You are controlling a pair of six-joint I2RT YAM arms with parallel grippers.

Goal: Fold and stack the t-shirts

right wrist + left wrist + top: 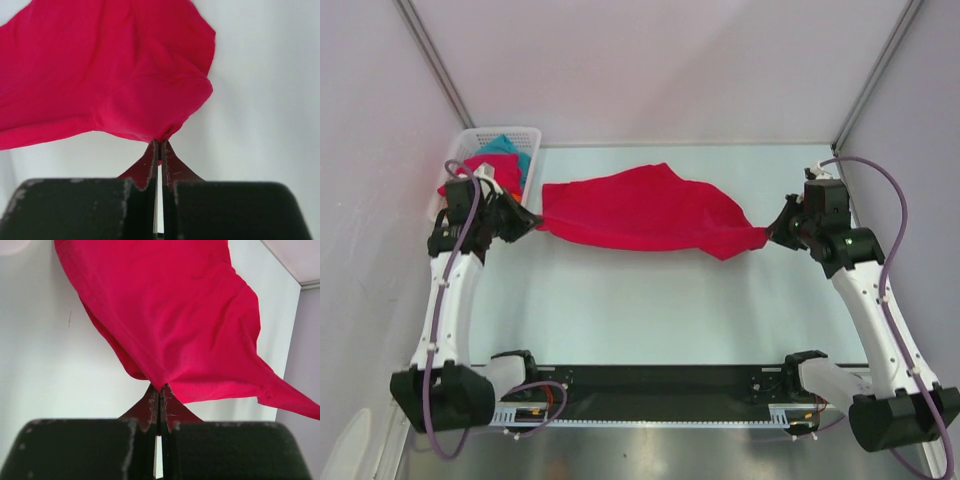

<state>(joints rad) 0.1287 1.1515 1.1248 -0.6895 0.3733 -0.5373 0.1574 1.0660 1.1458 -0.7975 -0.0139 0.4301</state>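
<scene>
A crimson-pink t-shirt (645, 212) hangs stretched between my two grippers above the middle of the table. My left gripper (538, 219) is shut on its left corner; the left wrist view shows the cloth (170, 325) pinched at the fingertips (160, 390). My right gripper (772, 232) is shut on its right corner; the right wrist view shows the cloth (115, 75) pinched there (160, 144). More shirts, teal (508, 150) and crimson-pink (492, 172), lie in the basket at the back left. A bit of an orange shirt shows there too.
A white mesh basket (525, 133) stands at the table's back left corner, right behind my left arm. The enclosure's walls rise at the left, right and back. A black rail (660, 380) runs along the near edge between the arm bases.
</scene>
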